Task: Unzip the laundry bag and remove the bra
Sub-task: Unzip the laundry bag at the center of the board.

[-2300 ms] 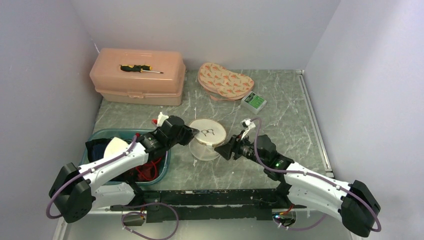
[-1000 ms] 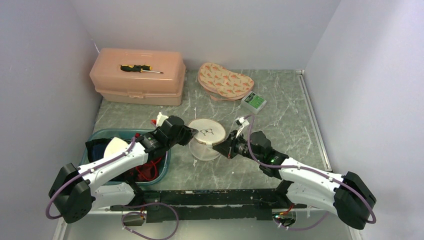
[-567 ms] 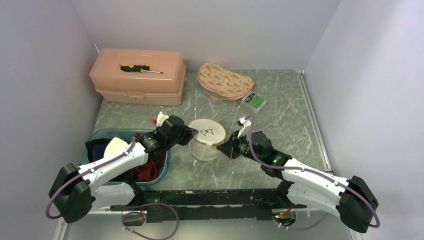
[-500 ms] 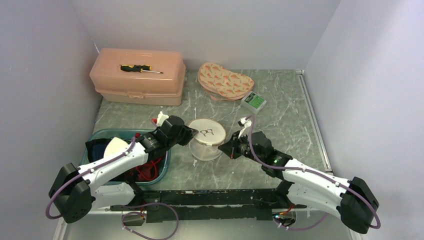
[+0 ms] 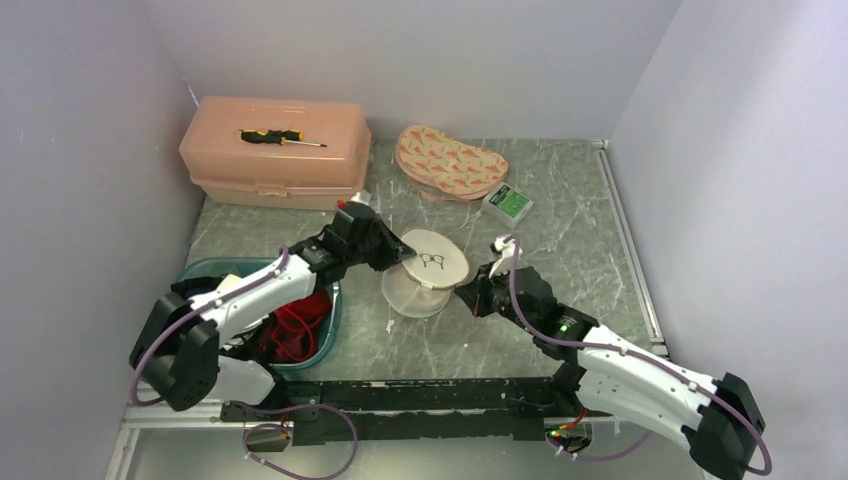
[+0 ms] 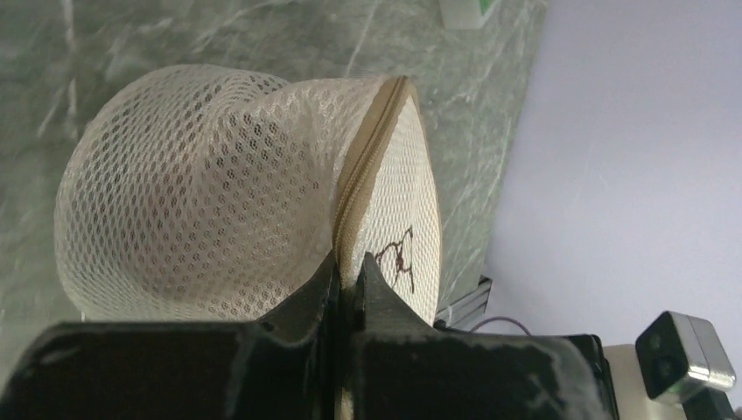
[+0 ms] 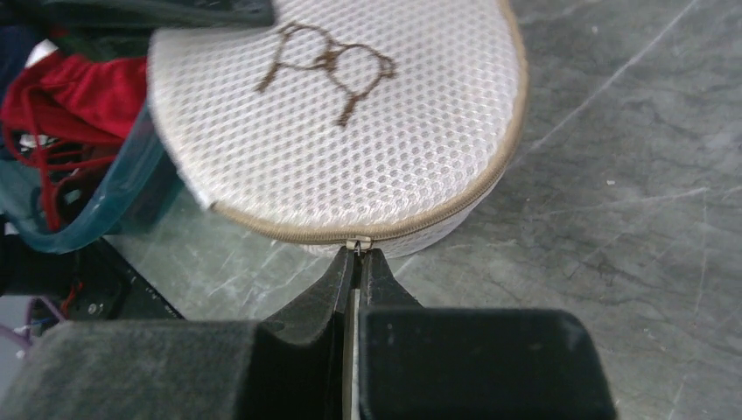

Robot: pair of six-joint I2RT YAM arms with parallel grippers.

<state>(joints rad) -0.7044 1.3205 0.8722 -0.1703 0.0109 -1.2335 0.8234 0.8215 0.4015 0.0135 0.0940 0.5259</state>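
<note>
Right wrist view: right gripper (image 7: 357,258) clenched on small metal zipper pull (image 7: 357,243) of round white mesh laundry bag (image 7: 350,122); left gripper (image 6: 347,276) pinches its seam. Advise a steady pull along the beige zipper track (image 7: 420,226), with left counter-tension. Bright red strappy fabric bra (image 7: 74,92) lies in teal plastic tub (image 5: 205,270).

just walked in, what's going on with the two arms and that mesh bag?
Both arms are on the round white mesh laundry bag mid-table. The left gripper is shut on the bag's zipper seam, with that side raised so the top tilts. The right gripper is shut on the small metal zipper pull at the opposite side. The zipper looks closed along the stretches in view. A red bra lies in the teal bin beside the bag.
</note>
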